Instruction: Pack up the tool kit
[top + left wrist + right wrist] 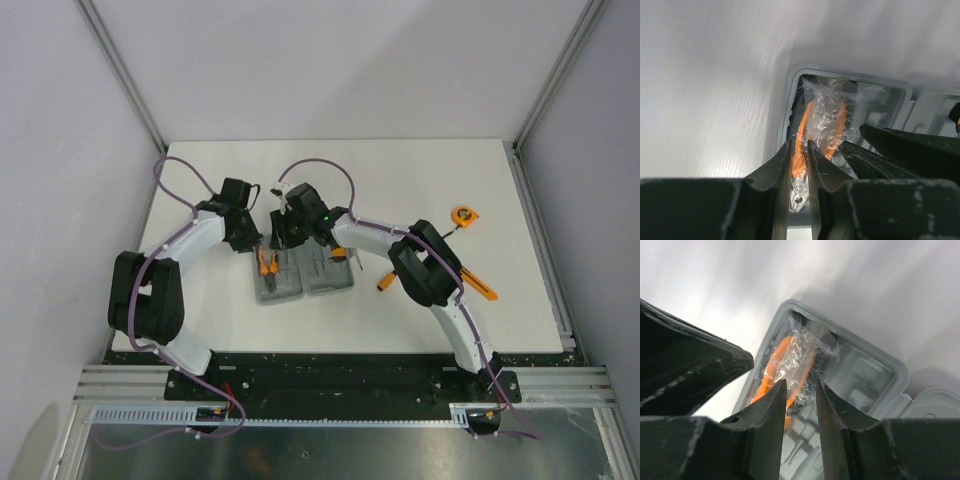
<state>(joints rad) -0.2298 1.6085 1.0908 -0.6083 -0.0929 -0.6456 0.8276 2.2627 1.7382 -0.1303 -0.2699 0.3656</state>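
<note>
left gripper (799, 172) is closing on one orange handle of the pliers (816, 125). pliers are wrapped in a clear plastic bag (827, 107) and sit over one half of the open grey case (845, 76), upper centre of the left wrist view. right gripper (799, 407) is at the same spot w/ its fingers (767, 425) narrowly apart, straddling the bag and the 2nd handle. can't tell if it's actually gripping or just around it.

in the top view the case lies centre frame, both grippers crowded close together over its upper-left part. tape measure (463, 215) is at upper right, well apart from the case. a long orange-and-black tool (481, 288) and a small orange one (385, 283) lie right of centre, by the right arm.

step in hand, by my read: seat the pliers in their moulded slot. to do it well:
- let one gripper hold and don't let both pull, since the bag looks slippery and could slide or tear.
- line the handles up w/ the slot before lowering, then press down flat.
- let go only once the pliers sit below the rim.
- watch the 2 grippers don't knock each other.
</note>
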